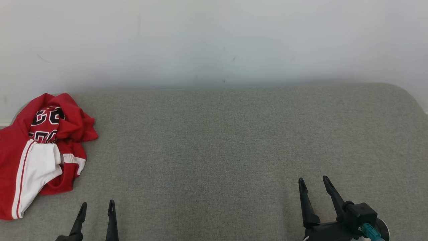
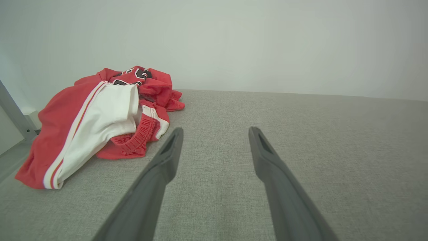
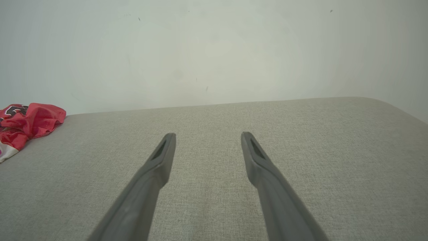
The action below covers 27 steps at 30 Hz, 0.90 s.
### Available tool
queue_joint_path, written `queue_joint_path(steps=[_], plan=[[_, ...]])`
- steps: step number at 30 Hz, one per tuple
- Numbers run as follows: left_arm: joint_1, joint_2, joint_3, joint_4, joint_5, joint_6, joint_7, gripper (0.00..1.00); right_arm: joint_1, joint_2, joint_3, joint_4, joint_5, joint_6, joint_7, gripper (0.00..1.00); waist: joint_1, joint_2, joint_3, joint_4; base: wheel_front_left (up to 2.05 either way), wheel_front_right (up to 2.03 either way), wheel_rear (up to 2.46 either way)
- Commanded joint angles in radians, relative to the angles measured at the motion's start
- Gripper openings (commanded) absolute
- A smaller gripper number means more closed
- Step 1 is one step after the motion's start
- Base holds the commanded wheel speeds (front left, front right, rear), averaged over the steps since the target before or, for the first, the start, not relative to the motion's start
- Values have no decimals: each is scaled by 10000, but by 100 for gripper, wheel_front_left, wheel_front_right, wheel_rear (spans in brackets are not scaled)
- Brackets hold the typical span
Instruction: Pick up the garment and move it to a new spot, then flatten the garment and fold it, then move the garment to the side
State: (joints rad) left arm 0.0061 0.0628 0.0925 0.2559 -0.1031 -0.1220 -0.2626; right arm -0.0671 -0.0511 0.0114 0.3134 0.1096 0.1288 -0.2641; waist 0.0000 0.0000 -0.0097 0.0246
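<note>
though near the garment (image 1: 40, 157), left hand (image 1: 97, 203) agape

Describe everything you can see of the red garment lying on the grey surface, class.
The garment is a crumpled heap of red cloth with a white panel edged in red and white stripes, a dark red patch bearing black-and-white lettering, and a gathered elastic hem. The fabric looks soft. It lies unfolded at the far left of the grey padded surface, close to the wall, touching only that surface. The open left gripper sits near it without touching.
</note>
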Motion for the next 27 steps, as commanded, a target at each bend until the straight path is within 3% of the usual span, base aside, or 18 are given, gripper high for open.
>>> queue_joint_path(steps=[1, 27], plan=[[-64, 88, -64, 41, -70, -5, -35, 100, -85, 13, 7, 52, 12, 36, -7, 100, 0, 0, -12, -9, 0, 0, 0], [-142, 360, -392, -56, -624, -7, 127, 100, -296, 13, 36, 618, -73, 36, -7, 100, 0, 0, -43, -17, 0, 0, 0]])
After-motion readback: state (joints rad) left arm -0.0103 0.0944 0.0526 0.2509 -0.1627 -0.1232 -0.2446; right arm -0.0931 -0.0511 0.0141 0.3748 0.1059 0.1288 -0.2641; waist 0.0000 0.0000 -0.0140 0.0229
